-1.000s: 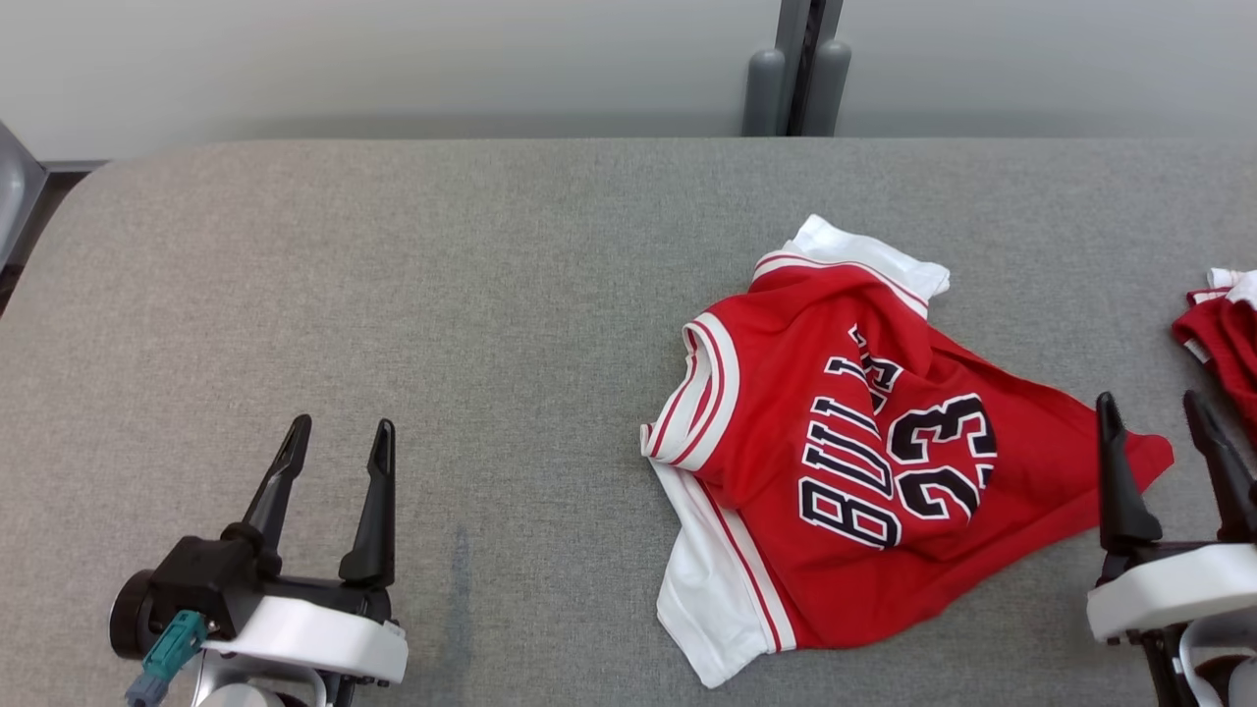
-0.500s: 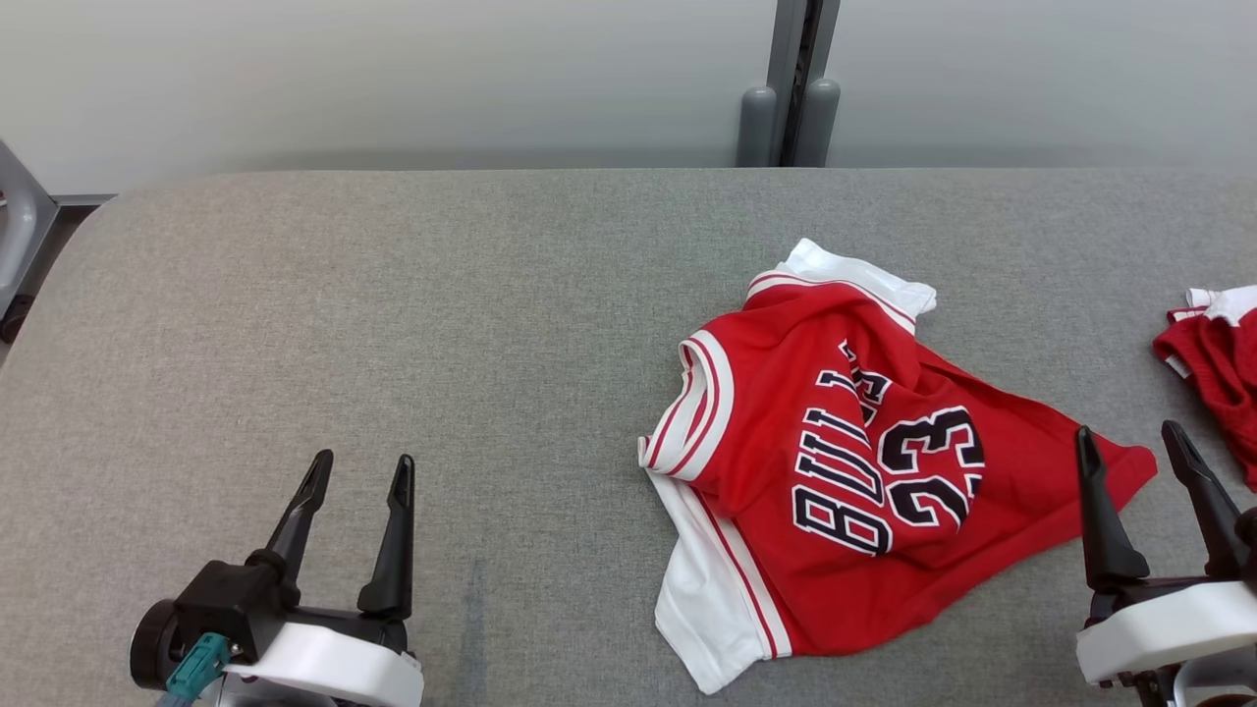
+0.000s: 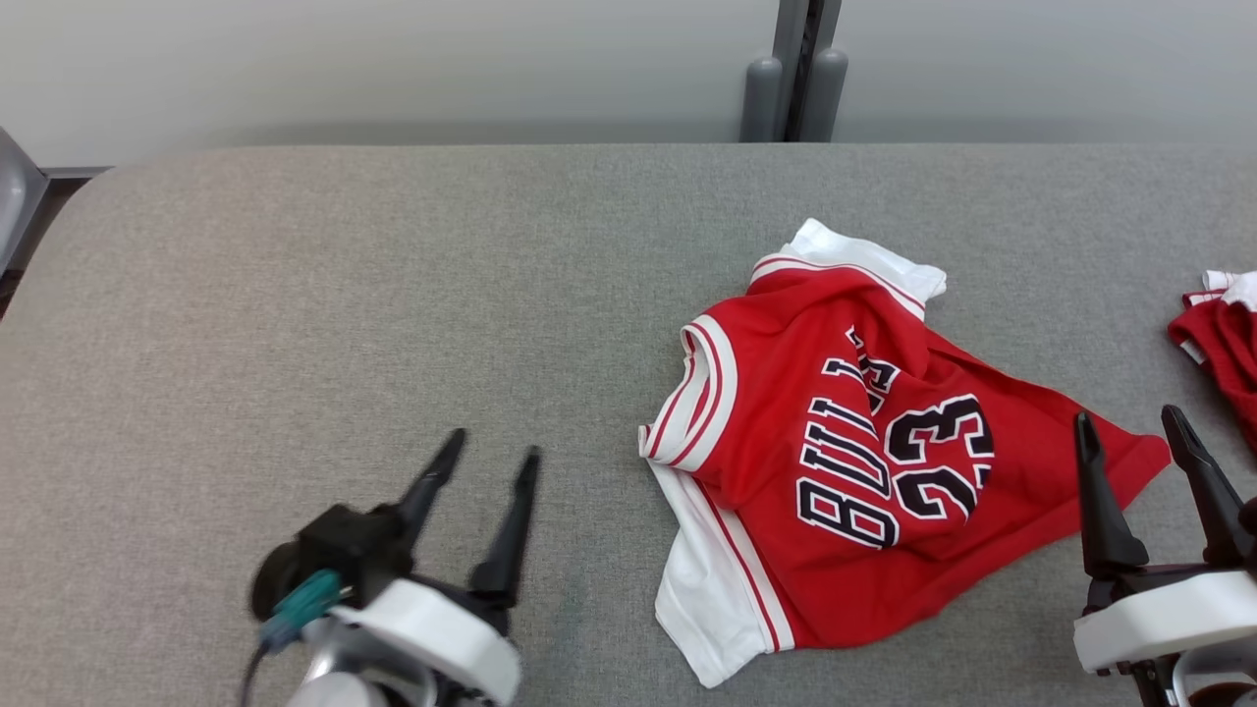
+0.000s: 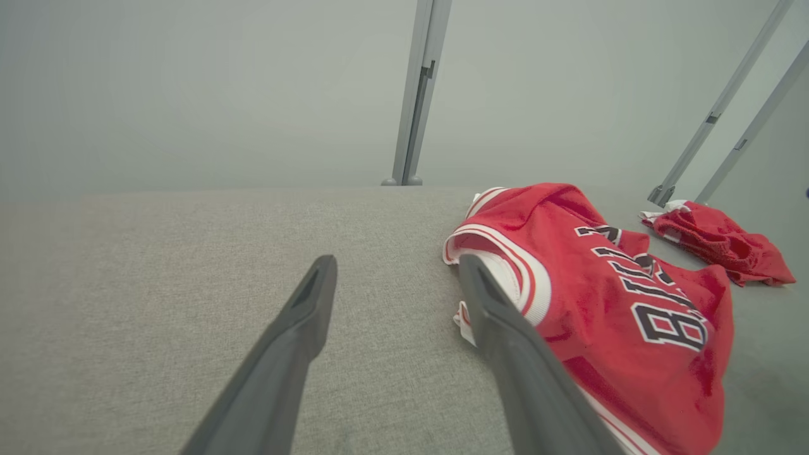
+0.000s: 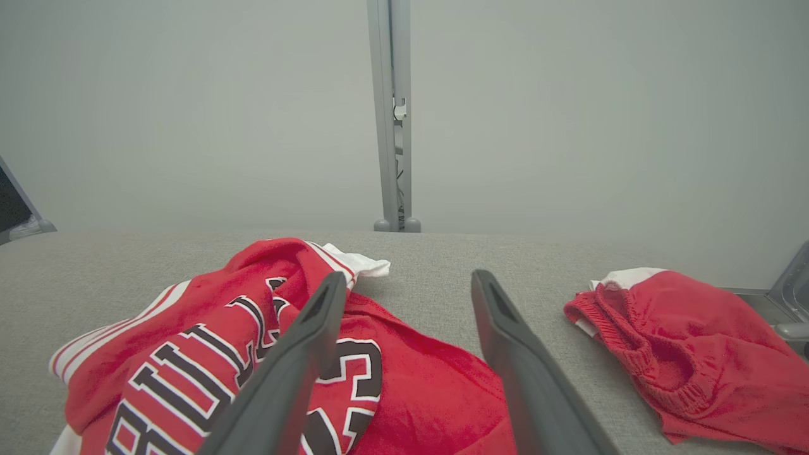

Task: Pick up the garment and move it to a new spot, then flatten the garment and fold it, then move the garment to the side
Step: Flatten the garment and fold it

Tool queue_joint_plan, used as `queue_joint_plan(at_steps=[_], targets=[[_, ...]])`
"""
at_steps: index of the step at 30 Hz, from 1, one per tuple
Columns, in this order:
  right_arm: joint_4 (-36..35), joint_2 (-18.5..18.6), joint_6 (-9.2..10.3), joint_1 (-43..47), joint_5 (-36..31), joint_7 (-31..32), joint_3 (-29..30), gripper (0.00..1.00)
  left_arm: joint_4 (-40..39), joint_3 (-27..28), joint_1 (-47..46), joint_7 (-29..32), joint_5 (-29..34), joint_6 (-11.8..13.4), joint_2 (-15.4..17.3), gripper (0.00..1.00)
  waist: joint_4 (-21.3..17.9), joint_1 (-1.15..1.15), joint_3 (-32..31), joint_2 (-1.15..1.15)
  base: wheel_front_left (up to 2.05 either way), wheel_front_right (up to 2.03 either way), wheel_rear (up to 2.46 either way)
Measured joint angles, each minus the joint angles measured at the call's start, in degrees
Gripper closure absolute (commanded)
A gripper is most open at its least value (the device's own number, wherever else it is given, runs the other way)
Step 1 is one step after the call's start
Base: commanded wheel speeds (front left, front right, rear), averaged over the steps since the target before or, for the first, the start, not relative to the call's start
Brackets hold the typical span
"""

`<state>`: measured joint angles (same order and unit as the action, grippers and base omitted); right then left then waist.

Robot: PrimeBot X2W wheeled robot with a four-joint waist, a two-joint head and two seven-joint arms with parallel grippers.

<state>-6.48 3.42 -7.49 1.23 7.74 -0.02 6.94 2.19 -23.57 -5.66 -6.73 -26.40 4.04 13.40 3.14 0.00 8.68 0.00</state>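
A red jersey (image 3: 845, 442) with white trim and black "BULLS 23" lettering lies crumpled on the grey table (image 3: 393, 295), right of centre. My left gripper (image 3: 491, 447) is open at the lower left, a short way left of the jersey's white-striped armhole. In the left wrist view the jersey (image 4: 600, 291) lies just right of my open left gripper (image 4: 395, 262). My right gripper (image 3: 1129, 422) is open at the lower right, by the jersey's right corner. The right wrist view has the jersey (image 5: 253, 354) below and left of my open right gripper (image 5: 407, 278).
A second red and white garment (image 3: 1223, 339) lies bunched at the table's right edge, and the right wrist view places this second garment (image 5: 689, 341) to the right. A grey post (image 3: 795, 69) stands behind the table's far edge. The table's left half is bare cloth.
My left gripper has moved right and forward, toward the jersey's left edge. The head camera has shifted a little. The right gripper and jersey have kept their places.
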Motion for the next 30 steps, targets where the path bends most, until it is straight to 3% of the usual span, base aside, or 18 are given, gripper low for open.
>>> queue_joint_plan(at_steps=[9,19,20,21,22,30], targets=[[0.1,-0.1,0.00,-2.2,0.4,-0.3,-1.6,0.00,6.4,-9.1,-6.2,8.6,-1.6,-6.0,-5.3,0.00,-2.3,0.00,3.2,0.00,0.00,0.00,0.00],[1.7,-0.3,0.00,-3.3,1.1,-1.7,-2.1,0.00,18.9,-10.0,-11.1,12.1,-6.0,-8.5,-7.5,0.00,-6.2,0.00,6.1,0.00,0.00,0.00,0.00],[1.8,-0.3,0.00,-3.3,1.3,-1.9,-2.1,0.00,19.8,-10.1,-11.6,12.4,-6.0,-8.6,-7.7,0.05,-6.5,0.00,6.2,0.00,0.00,0.00,0.00],[1.9,-0.3,0.00,-3.3,1.3,-2.1,-2.1,0.00,20.7,-10.2,-12.1,12.5,-6.2,-8.9,-7.9,0.56,-6.8,0.00,6.4,0.00,0.00,0.00,0.00],[2.0,-0.3,0.00,-3.4,1.4,-2.2,-2.0,0.00,21.4,-10.2,-12.6,12.2,-6.5,-9.1,-8.1,1.00,-7.1,0.00,6.5,0.00,0.00,0.00,0.00],[2.9,-0.4,0.00,-3.7,1.9,-3.1,-1.4,0.00,23.6,-7.6,-13.5,7.4,-6.7,-7.8,-6.7,1.00,-7.9,0.00,6.7,0.00,0.00,0.00,0.00]])
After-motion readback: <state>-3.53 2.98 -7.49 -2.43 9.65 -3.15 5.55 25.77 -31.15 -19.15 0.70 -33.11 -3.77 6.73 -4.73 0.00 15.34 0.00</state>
